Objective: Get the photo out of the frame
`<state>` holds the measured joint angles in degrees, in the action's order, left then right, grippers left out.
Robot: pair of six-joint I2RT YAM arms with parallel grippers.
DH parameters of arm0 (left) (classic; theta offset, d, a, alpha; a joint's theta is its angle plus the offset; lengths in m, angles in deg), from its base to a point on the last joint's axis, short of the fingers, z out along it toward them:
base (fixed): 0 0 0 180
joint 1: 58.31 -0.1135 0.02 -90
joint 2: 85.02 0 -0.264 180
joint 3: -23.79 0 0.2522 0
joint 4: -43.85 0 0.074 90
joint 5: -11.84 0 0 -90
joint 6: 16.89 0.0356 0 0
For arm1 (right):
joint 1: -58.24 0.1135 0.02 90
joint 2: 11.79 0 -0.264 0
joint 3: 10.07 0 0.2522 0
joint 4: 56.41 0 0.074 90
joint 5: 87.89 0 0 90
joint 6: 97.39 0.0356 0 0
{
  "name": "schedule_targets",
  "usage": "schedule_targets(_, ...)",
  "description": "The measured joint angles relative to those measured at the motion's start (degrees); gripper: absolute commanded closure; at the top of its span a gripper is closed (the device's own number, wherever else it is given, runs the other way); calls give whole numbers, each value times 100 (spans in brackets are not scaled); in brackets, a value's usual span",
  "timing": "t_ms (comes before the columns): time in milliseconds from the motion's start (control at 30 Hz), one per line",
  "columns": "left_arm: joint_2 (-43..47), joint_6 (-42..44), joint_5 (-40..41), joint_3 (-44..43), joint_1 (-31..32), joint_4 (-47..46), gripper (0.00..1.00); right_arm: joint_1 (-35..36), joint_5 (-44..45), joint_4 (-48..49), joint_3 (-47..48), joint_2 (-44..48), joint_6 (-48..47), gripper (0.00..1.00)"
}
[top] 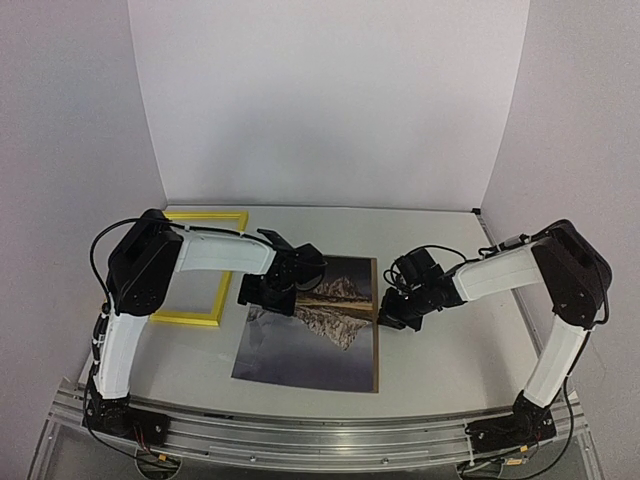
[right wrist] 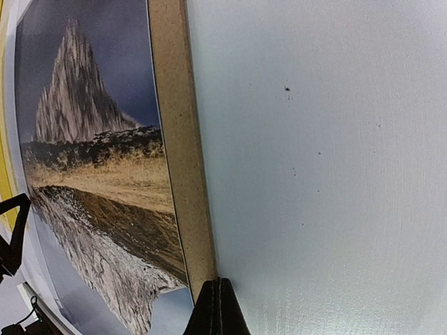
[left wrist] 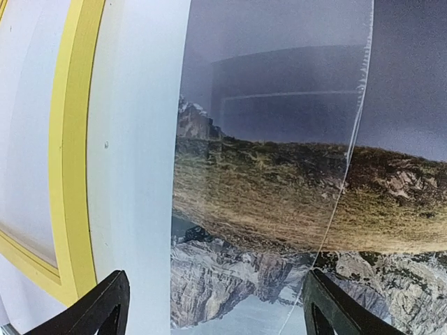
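Note:
The photo of mountains mirrored in water lies flat at the table's middle on a brown backing sheet, out of the frame. The yellow frame lies apart to the left, partly under my left arm. My left gripper hovers open over the photo's left edge. In the left wrist view its gripper straddles that edge, beside the frame. My right gripper is shut, its tip touching the backing's right edge beside the photo.
A thin clear sheet's edge runs across the photo in the left wrist view. White walls close the back and both sides of the table. A metal rail runs along the near edge.

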<state>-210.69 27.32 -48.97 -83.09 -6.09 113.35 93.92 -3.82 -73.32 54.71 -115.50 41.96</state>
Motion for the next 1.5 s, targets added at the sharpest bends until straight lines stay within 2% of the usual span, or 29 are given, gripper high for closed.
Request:
schedule_targets(100,106,157,-122,84,-33,-56,3,0,-1,-60,48,-9,-48,98)
schedule_targets(233,277,480,-642,203,-28,-364,0,4,7,-184,148,-7,-161,82)
schedule_targets(400,581,860,-1514,396,-30,-1065,0,4,159,-515,185,200,-290,52)
schedule_targets(500,625,998,-1900,399,-38,-1453,0,3,197,-784,141,529,-374,41)
schedule_targets(667,625,1077,-2418,614,-168,-1921,0,0,-128,-738,83,994,-438,38)
schedule_targets(833,744,1129,-2878,1075,-416,-2430,0,0,-708,-353,-38,983,-414,37)
schedule_targets(1167,1013,1092,-3188,1649,-517,-3159,0,0,-1281,298,-44,178,-232,38)
schedule_targets(1500,1097,981,-3284,1864,-531,-3532,1,14,-1415,579,90,-54,-7,38)
